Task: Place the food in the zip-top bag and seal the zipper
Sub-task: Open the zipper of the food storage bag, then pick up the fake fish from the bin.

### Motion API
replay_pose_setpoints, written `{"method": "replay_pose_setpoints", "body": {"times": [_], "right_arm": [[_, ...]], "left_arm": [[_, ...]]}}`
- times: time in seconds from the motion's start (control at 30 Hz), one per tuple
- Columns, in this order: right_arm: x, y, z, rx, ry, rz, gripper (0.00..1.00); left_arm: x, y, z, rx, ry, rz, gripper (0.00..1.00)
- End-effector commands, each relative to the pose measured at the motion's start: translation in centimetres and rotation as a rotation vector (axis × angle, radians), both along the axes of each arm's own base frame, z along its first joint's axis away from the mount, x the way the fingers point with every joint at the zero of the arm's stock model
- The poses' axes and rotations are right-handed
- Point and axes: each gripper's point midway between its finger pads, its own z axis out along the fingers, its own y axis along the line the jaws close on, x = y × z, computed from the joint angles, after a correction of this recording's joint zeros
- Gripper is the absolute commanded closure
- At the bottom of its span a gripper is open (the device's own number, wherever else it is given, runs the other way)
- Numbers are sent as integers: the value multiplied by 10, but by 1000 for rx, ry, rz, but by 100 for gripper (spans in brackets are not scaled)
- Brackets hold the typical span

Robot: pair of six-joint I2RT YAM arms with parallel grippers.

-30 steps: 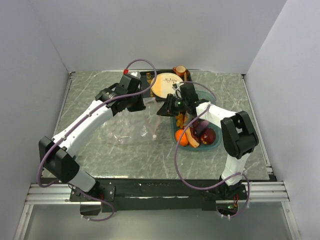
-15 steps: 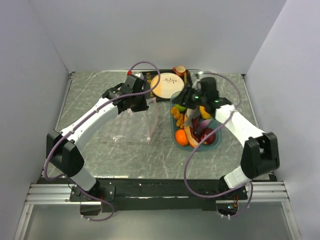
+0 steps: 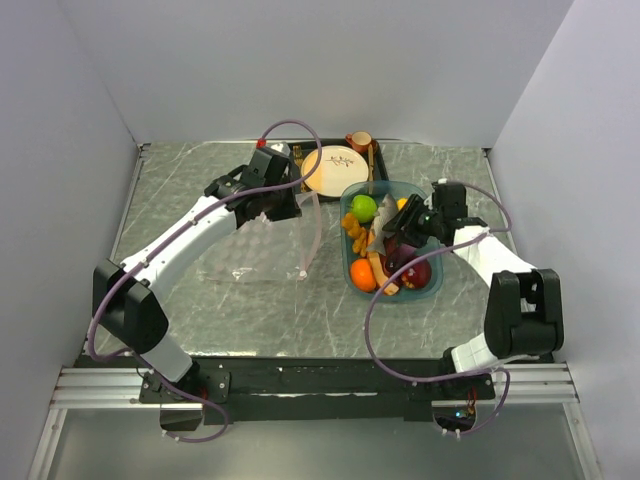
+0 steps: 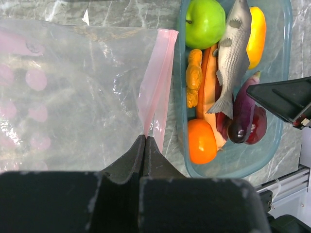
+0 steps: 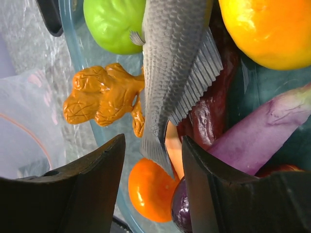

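Right gripper: jaws part-way apart, nothing clamped. It hangs over the tail of the grey fish, one finger on each side of the tail fin. I cannot tell from the wrist view whether the pads touch the fin or stand above it.

Left gripper: jaws pressed together, pinching the pink zipper of the zip-top bag. It holds that edge lifted just beside the teal tray.

All the food lies in the tray, none in the bag – the green apple at the far end, the orange at the near end, and the eggplant beside the fish.

Step in hand, as I judge it: the first pick, with the fish as target and the bag mouth held ready.

Next move calls for:
- lowering onto the fish and closing across the narrow tail or body, since the scales look slick;
- carrying it over the tray wall to the bag mouth.

Hard to make out:
- Whether the bag mouth is parted at all – the strip reads as one folded band.
- The left fingers hide the strip's near end.
- The red piece under the eggplant is mostly covered.
- The clear film blurs into the marbled table.
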Motion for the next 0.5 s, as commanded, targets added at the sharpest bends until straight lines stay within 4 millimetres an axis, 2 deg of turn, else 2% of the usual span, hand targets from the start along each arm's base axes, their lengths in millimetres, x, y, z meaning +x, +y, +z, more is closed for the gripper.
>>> {"method": "replay_pose_setpoints", "body": {"times": [0.0, 0.2, 0.47], "right_arm": [[7, 1, -5, 50, 13, 2, 43], [8, 2, -14, 66, 40, -11, 43], [18, 15, -22, 162, 37, 10, 43]], "left_arm": [[3, -2, 6, -17, -25, -9, 99], [4, -6, 4, -35, -23, -22, 99], [4, -16, 3, -62, -17, -58, 99]]}}
